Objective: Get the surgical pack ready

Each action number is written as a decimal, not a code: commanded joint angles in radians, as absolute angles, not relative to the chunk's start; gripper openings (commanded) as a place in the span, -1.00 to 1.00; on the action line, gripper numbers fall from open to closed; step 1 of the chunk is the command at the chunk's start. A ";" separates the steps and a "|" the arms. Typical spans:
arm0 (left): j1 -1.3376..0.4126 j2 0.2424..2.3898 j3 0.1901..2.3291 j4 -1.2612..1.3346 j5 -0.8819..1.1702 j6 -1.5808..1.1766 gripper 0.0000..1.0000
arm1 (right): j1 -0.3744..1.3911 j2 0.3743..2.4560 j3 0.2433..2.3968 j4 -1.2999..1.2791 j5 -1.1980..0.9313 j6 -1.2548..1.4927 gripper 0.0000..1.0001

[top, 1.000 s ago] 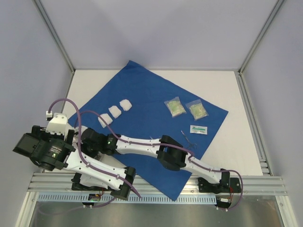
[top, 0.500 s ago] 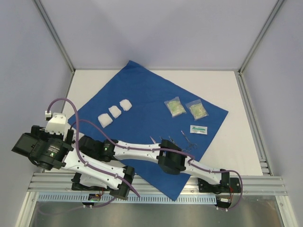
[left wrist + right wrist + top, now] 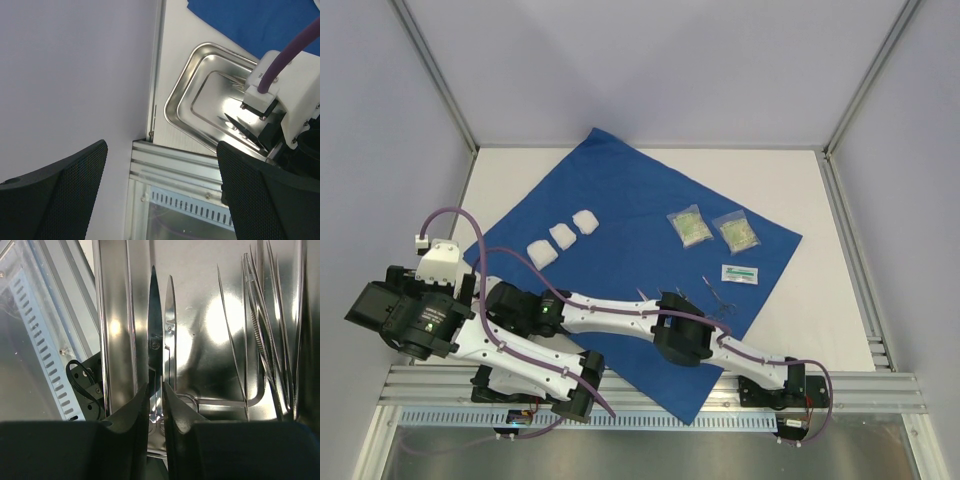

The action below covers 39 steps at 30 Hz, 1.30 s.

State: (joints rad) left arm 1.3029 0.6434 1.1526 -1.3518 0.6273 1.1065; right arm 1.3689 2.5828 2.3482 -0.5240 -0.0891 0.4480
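Note:
The surgical pack, a royal-blue drape (image 3: 640, 200), lies spread flat on the table; its corner also shows in the left wrist view (image 3: 260, 20). A steel tray (image 3: 182, 97) sits at the table's near left corner. My right gripper (image 3: 155, 390) reaches into the tray, its jaws narrow around the shank of steel scissors (image 3: 155, 325), which lie along the tray's wall. From above, the right gripper (image 3: 500, 298) is at the left, beside the left arm. My left gripper (image 3: 162, 200) is wide open and empty, over the near-left frame corner.
Tweezers and forceps (image 3: 270, 325) lie in the tray's other side. On the drape are three gauze pads (image 3: 562, 236), two green packets (image 3: 688, 226), a small white packet (image 3: 740, 272) and thin instruments (image 3: 717, 295). Aluminium rails (image 3: 650, 385) run along the near edge.
My right arm has swung its gripper a little nearer, down into the tray. The left arm has barely moved.

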 commanded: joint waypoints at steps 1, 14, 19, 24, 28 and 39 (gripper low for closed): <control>1.310 0.643 1.154 -1.670 0.663 1.144 0.98 | 1.362 2.586 2.367 -0.512 -0.123 0.471 -0.64; 1.308 0.620 1.157 -1.680 0.640 1.169 0.99 | 1.359 2.577 2.359 -0.515 -0.181 0.459 -0.47; 1.309 0.612 1.157 -1.681 0.621 1.173 0.99 | 1.338 2.456 2.298 -0.514 -0.152 0.437 -0.45; 1.310 0.612 1.192 -1.680 0.624 1.152 1.00 | 1.255 2.266 2.073 -0.469 -0.126 0.459 -0.42; 1.310 0.615 1.206 -1.681 0.643 1.135 1.00 | 1.200 2.128 1.910 -0.523 -0.076 0.402 -0.35; 1.310 0.623 1.065 -1.663 0.594 1.164 1.00 | 1.049 1.605 1.241 -0.581 0.110 0.376 -0.21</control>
